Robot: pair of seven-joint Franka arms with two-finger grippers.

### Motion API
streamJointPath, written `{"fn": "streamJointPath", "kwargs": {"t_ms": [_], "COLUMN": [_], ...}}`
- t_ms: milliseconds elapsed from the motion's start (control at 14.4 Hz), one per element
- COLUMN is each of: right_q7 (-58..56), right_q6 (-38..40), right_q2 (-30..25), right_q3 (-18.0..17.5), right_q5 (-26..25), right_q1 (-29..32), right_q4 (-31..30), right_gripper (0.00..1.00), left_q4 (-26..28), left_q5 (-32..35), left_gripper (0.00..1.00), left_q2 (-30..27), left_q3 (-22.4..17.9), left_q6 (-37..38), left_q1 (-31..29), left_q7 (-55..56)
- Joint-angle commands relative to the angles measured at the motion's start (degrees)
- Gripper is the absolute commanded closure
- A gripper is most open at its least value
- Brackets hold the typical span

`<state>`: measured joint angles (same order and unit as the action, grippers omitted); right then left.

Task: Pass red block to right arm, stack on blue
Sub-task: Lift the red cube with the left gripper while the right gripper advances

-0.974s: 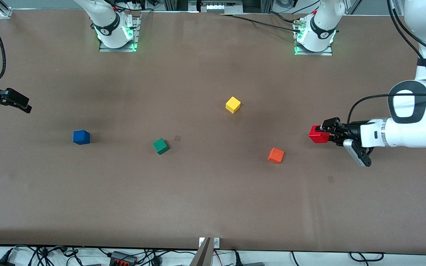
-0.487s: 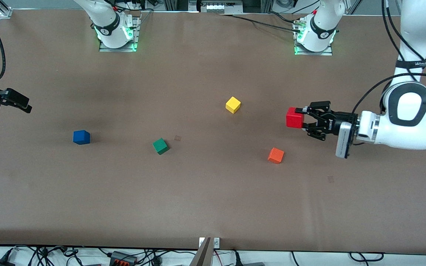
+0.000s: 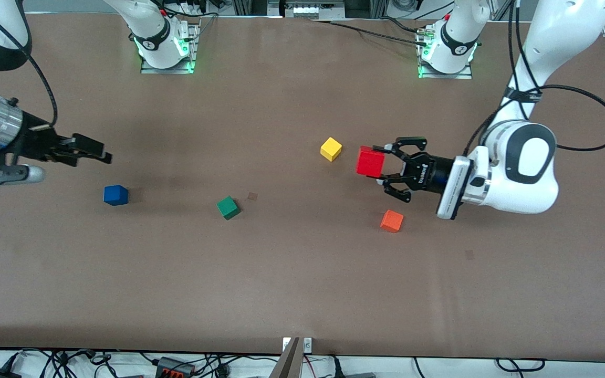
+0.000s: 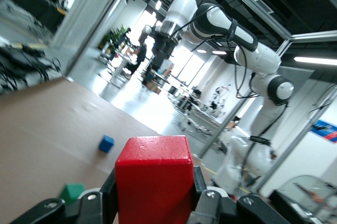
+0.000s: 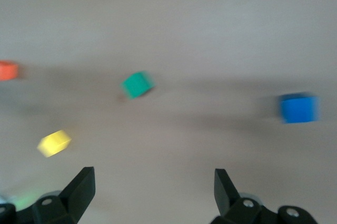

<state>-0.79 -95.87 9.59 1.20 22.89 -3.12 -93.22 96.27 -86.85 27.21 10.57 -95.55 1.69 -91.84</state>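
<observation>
Yellow cube [image 3: 331, 148] beside airborne red block [image 3: 370, 160]; orange cube [image 3: 392, 221] nearby.

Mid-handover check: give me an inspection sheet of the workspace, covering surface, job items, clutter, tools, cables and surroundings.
Surface: brown table, flat, a few small dark marks.
Job's things: red block held in the air; blue block on the table toward the right arm's end, nothing on it.
Clutter: yellow block, green block, orange block, each lying apart.
Tools: left tool shut on the red block, over the table beside the yellow block; right tool open, empty, above the table near the blue block.
Cables: black cable looping from the left arm.
Surroundings: cables and gear past the table's edges.
</observation>
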Motion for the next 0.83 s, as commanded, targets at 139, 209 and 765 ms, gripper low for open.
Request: {"fn": "streamJointPath", "kwargs": {"t_ms": [139,209,765], "right_q7": [-2.99,-2.99,-8.25], "right_q6": [4.11,4.2,4.11], "right_q2": [4.47,5.09,11.85], "right_q3": [0.12,-0.05,-0.32], "right_q5": [21.55,26.46,49.96], "right_q1": [-0.57,-0.83,-5.57], "right_q4": [0.68,0.68,0.68], "right_gripper": [0.0,0.0,0.0], "left_q4": [-0.55,-0.73,-5.64], "left_q5": [-16.13,-17.72,-29.07], "left_gripper": [0.83,0.83,0.86], "left_q2": [0.39,0.38,0.56], "left_q3": [-0.2,-0.2,-0.29], "left_q6": [-16.73,-19.03,-34.17], "left_q1": [11.3,12.45,23.27], "left_q7": [-21.51,-23.19,-28.74]}}
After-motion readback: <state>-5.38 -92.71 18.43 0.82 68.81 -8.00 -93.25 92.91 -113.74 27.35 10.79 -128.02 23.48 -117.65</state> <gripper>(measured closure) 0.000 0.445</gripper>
